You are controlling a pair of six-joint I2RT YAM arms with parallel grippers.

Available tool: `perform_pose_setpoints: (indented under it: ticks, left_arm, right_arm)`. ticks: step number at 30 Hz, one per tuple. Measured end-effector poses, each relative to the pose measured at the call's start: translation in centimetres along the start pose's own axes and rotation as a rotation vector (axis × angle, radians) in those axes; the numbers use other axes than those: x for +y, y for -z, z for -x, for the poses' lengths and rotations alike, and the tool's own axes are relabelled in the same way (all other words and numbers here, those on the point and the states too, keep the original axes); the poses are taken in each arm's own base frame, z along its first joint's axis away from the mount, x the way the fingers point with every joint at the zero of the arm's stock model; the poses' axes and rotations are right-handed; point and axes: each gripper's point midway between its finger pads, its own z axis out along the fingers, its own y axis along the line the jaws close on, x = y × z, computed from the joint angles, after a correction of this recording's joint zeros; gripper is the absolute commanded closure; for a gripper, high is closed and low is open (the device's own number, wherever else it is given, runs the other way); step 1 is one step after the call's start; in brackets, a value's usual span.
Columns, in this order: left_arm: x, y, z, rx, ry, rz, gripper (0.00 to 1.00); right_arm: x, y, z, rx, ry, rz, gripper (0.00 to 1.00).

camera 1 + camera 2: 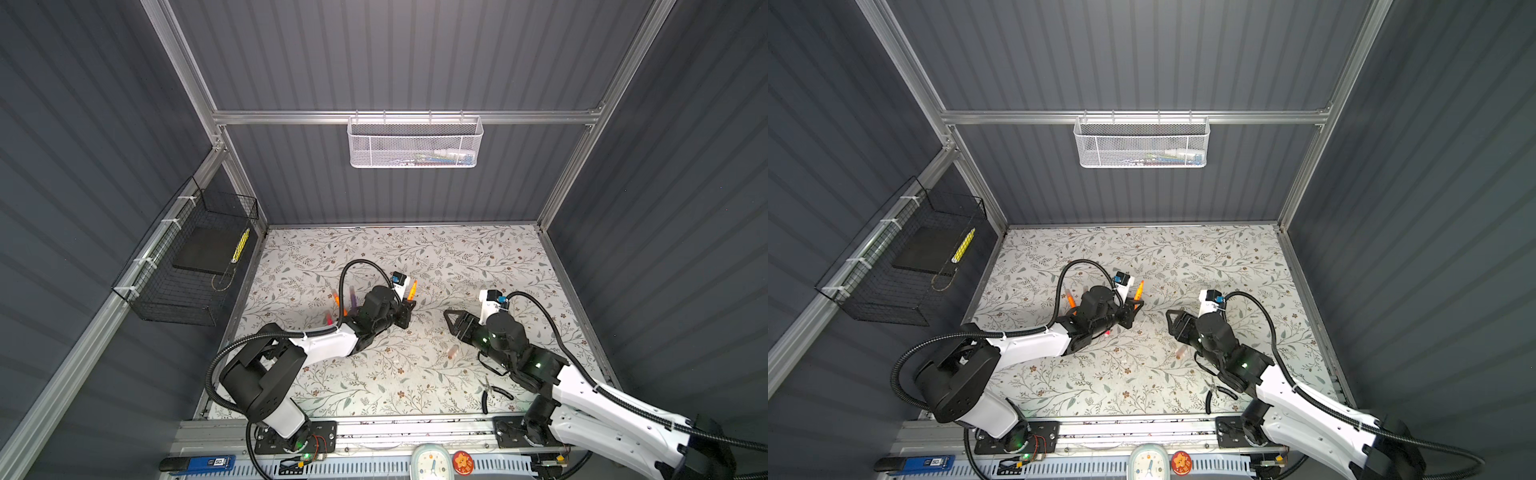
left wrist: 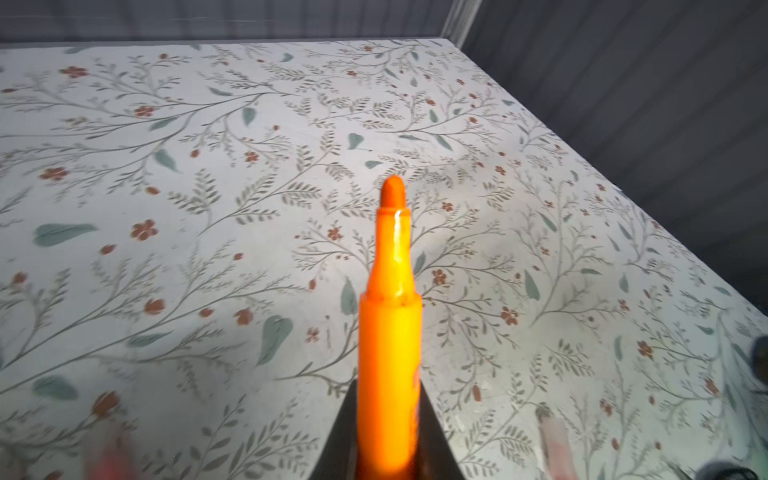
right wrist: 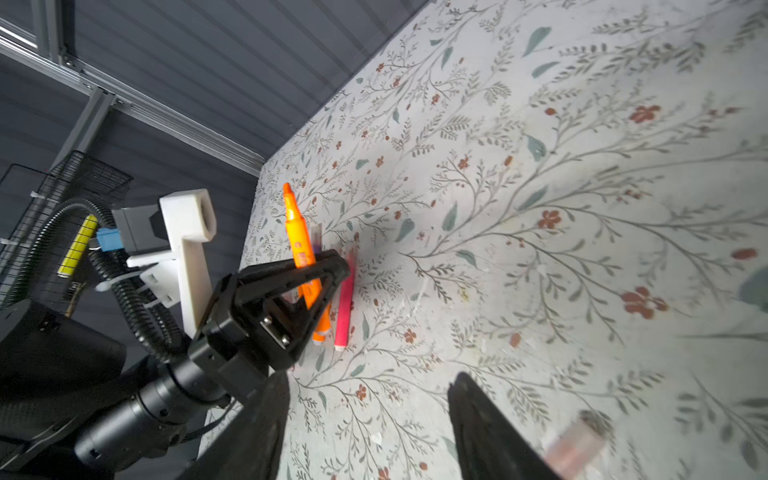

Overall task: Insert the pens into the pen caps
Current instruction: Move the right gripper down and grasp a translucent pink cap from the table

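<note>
Though blurred at frame edge, reads as pen cap (image 3: pixel 575 446) nr right claw (image 3: pixel 372 386), spread wide, nothing btw; left claw (image 3: pixel 324 266) pinches orange pen (image 2: pixel 390 332), rear end hidden.

Four pens can be counted in a top view: a raised orange pen (image 1: pixel 411 289), a lying orange pen (image 1: pixel 336 297), one purple pen (image 1: pixel 352 298) and one pink-red pen (image 1: pixel 329 319). One pen cap (image 1: pixel 452 352) shows clearly. There is one pair of pliers (image 1: pixel 503 392) and two baskets: a white mesh basket (image 1: pixel 415 145) and a black wire basket (image 1: pixel 174 305).

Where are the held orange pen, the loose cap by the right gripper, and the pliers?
orange pen (image 2: pixel 390 340): left wrist view, on its barrel.
pen cap (image 1: pixel 452 353): in a top view, mid-tube.
pliers (image 1: pixel 503 393): in a top view, on a black handle.
</note>
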Motion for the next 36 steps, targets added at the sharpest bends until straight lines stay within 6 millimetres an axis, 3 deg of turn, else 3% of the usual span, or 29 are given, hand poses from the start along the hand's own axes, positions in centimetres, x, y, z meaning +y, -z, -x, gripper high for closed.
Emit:
perform_pose_setpoints:
  ticks: [4,7,15,29,36]
  left_arm:
    - [0.3,1.0,-0.5,-0.039,0.0,0.007,1.0]
    - [0.1,1.3,0.2,-0.061,-0.001,-0.002,1.0]
    - [-0.3,1.6,0.8,-0.076,-0.002,-0.018,1.0]
    - [-0.6,1.7,0.9,-0.076,-0.003,-0.033,1.0]
    - [-0.8,1.8,1.2,-0.084,-0.003,-0.04,1.0]
  right_arm:
    - [-3.0,0.4,-1.9,0.058,0.009,-0.095,0.37]
    - [-4.4,0.3,-3.1,0.101,0.02,-0.152,0.37]
    - [-8.2,-1.4,-6.6,0.235,0.061,-0.331,0.38]
    - [-9.0,-5.1,-8.5,0.347,0.12,-0.47,0.44]
    - [-9.4,-5.6,-8.7,0.365,0.164,-0.519,0.46]
